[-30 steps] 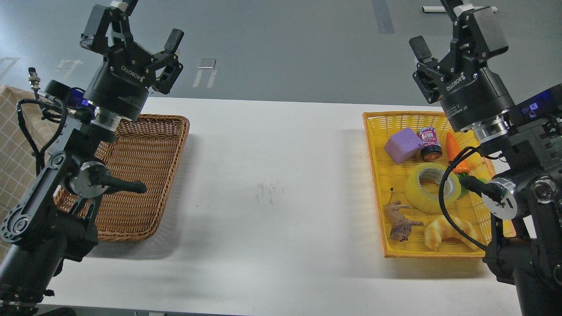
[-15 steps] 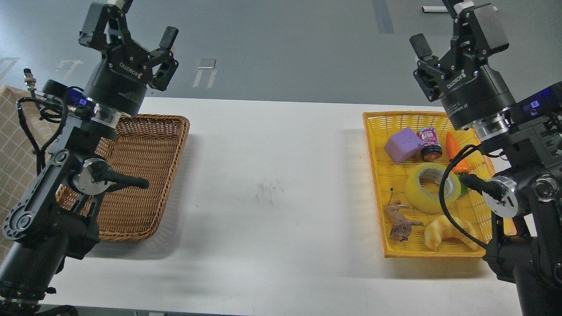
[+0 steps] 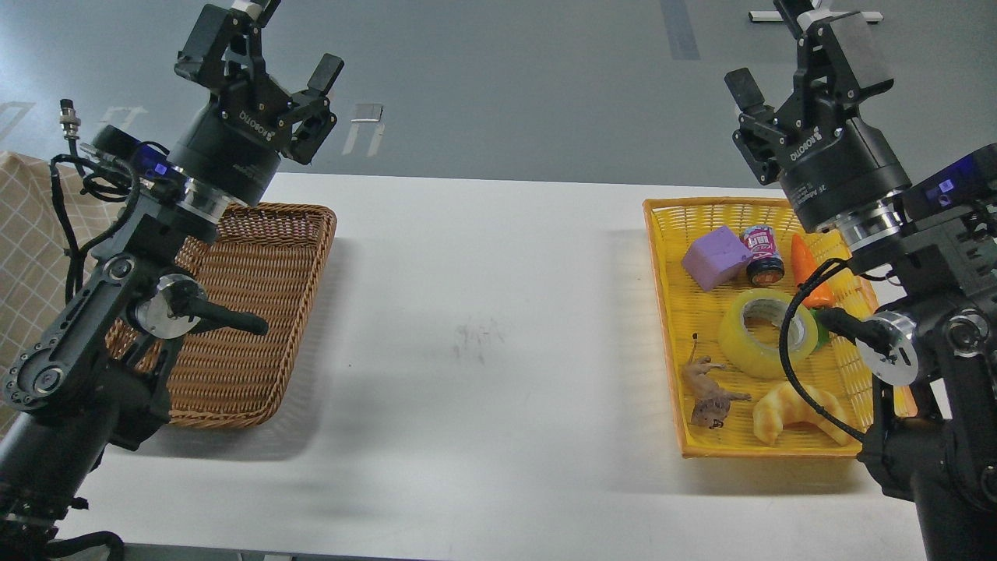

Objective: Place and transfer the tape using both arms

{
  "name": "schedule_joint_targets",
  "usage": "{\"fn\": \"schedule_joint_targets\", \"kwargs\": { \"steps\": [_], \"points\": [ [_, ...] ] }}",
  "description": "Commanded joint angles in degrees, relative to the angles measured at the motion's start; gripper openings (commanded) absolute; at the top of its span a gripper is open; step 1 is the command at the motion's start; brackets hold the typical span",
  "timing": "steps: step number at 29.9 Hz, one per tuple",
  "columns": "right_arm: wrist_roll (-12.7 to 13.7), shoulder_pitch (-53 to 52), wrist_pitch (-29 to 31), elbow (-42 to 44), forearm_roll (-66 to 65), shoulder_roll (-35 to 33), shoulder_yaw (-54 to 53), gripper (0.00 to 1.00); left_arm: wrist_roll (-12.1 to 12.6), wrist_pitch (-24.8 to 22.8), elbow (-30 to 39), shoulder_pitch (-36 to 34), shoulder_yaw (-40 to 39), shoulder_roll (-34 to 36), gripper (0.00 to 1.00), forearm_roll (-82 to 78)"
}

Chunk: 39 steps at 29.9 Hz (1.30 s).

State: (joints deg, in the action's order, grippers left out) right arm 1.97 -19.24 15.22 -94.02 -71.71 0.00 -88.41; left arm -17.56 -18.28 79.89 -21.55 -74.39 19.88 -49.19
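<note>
The tape (image 3: 767,333), a glossy yellow roll with a pale core, lies flat in the middle of the yellow basket (image 3: 662,257) at the right of the white table. My right gripper (image 3: 787,58) is open and empty, raised above the basket's far end, well above the tape. My left gripper (image 3: 269,54) is open and empty, raised above the far edge of the brown wicker basket (image 3: 265,312) at the left. A black cable of the right arm crosses in front of the tape.
The yellow basket also holds a purple block (image 3: 716,257), a small can (image 3: 763,253), a carrot toy (image 3: 806,269), a croissant toy (image 3: 794,413) and a small brown animal figure (image 3: 705,389). The brown basket looks empty. White tabletop (image 3: 483,327) lies between the baskets.
My left gripper has moved to the right, with the arm leaning rightward. The right gripper has barely shifted. The tape has not moved.
</note>
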Motion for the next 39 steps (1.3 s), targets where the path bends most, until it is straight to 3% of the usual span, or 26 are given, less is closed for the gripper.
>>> {"fn": "schedule_joint_targets", "kwargs": {
  "steps": [1, 5, 12, 27, 39],
  "points": [
    [-0.2, 0.4, 0.2, -0.4, 0.3, 0.0, -0.1, 1.00, -0.1, -2.3, -0.1, 0.4, 0.0, -1.4, 0.98, 0.5],
    [-0.9, 0.4, 0.5, -0.1, 0.6, 0.0, 0.0, 1.00, -0.6, -9.7, -0.1, 0.5, -0.1, -1.2, 0.98, 0.3],
    [-2.8, 0.6, 3.8, 0.0, 1.4, 0.0, 0.2, 1.00, -0.1, -9.7, -3.8, -1.0, -0.6, -1.9, 0.98, 0.7],
    [-3.0, 0.7, 9.1, 2.4, 1.7, 0.0, 0.3, 1.00, 0.1, -9.7, -4.3, -0.5, 0.1, -1.4, 0.98, 0.3],
    [-3.5, 0.6, 9.1, 2.2, 1.8, 0.0, -0.2, 1.00, -0.1, -9.7, -4.3, -0.3, -0.1, -1.8, 0.98, 0.8]
  ]
}}
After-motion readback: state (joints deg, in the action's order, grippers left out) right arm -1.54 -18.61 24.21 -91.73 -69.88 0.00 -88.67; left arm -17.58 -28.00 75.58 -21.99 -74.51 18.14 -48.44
